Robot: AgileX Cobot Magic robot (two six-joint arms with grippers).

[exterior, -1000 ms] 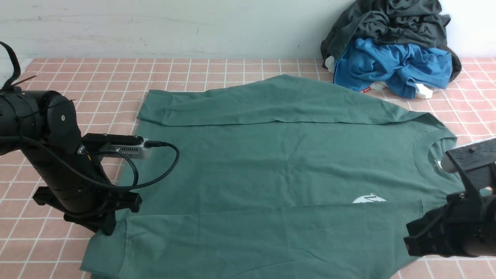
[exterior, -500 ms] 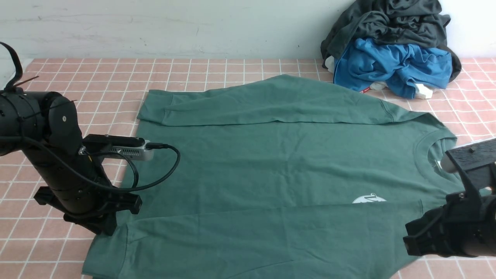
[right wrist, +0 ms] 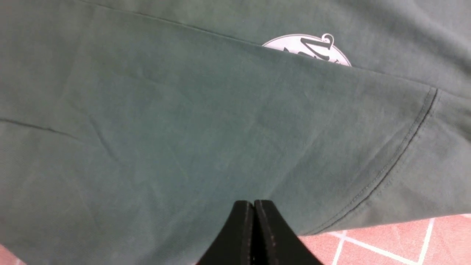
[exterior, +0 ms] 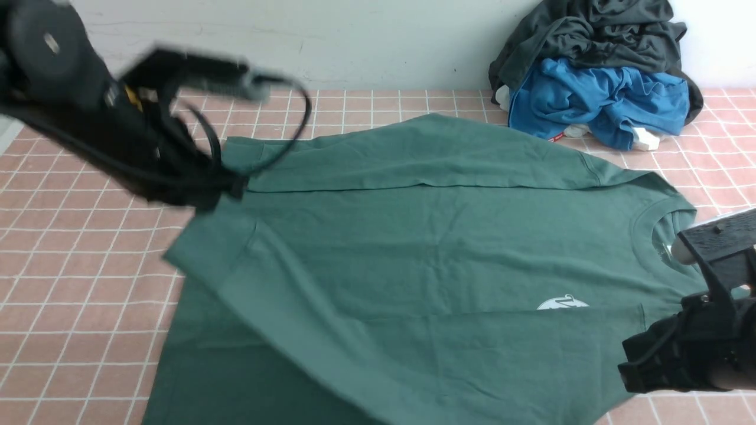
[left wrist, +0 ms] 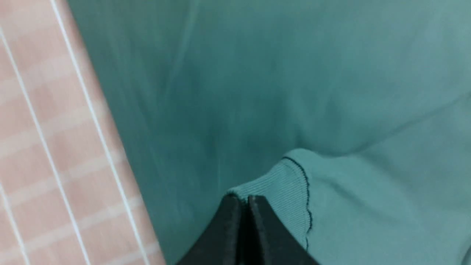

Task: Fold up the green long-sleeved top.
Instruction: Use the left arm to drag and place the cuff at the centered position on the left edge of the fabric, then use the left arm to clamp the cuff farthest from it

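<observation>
1. Green long-sleeved top (exterior: 425, 248) lies spread across the tiled table (exterior: 88, 265), neck toward the robot's right.
2. Left gripper (left wrist: 243, 201), jaws apart a second ago, now clamps the ribbed edge (left wrist: 283, 184) and has swung up and away, dragging the near left corner over the body. Fold looks begun.
3. Right gripper (right wrist: 253, 207) is clenched at the near shoulder; it pinches no cloth.
4. Blue garment (exterior: 596, 100) and dark grey garment (exterior: 590, 29) are heaped far right, near the far shoulder, not blocking.
</observation>
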